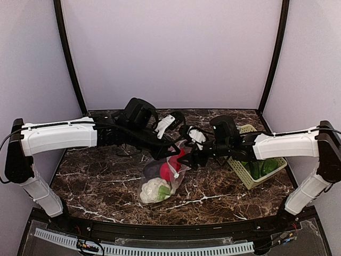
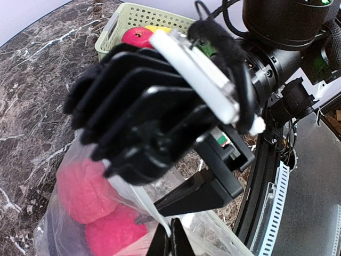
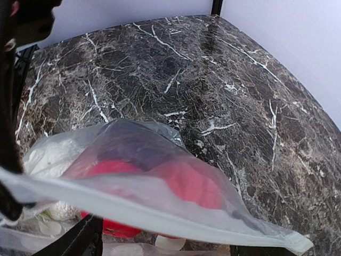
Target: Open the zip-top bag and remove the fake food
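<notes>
Bag (image 1: pixel 162 178) centre of table (image 1: pixel 96 181), top edge raised. Inside: cauliflower (image 1: pixel 152 189), red fruits (image 1: pixel 171 169), dark piece (image 3: pixel 133 146). L gripper (image 2: pixel 170 241) pinched on bag top. R gripper (image 1: pixel 194 159) just right, fingers wide, rim across gap. Basket (image 1: pixel 241 175) right.

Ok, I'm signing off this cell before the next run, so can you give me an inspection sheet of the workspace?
Surface: dark marble-pattern table, white-veined.
Job's things: zip-top bag raised at its top edge, with the cauliflower and red fruits inside.
Clutter: light-green basket at the right, holding green toy pieces.
Grippers: left gripper jaws shut on the bag's edge; right gripper jaws open at the zip strip.
Cables: black cables run along the left arm.
Surroundings: pale walls, black frame posts.
</notes>
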### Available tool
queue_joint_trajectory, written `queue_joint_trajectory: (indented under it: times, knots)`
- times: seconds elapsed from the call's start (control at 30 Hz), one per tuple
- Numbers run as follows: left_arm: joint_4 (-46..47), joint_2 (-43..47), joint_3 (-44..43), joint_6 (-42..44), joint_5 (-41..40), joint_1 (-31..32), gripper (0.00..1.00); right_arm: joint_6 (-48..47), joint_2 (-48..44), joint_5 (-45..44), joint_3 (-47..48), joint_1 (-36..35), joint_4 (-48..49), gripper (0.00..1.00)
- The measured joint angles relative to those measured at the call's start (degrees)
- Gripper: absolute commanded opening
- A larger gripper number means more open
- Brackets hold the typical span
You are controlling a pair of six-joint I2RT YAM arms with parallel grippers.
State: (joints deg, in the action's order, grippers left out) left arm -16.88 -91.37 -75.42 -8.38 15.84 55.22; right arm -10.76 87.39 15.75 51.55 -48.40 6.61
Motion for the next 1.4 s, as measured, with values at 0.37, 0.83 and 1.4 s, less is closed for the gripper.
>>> queue_joint_trajectory:
  times: [0.37,0.83,1.4]
  knots:
    - [3.32,0.85,3.58,0.22,8.37,-2.21,0.01,-8.07,0.39,1.44,0.74,-1.16,-0.13,0.7]
    - [3.54,3.52,3.8,2.29,14.86,-2.69,0.01,-12.72,-0.28,0.66,3.63,-3.5,-3.96,0.68]
    - [8.92,7.28,10.25,-0.26,19.04,-5.35,0.01,-12.39,1.66,0.9,2.97,-11.19,-6.69,0.6]
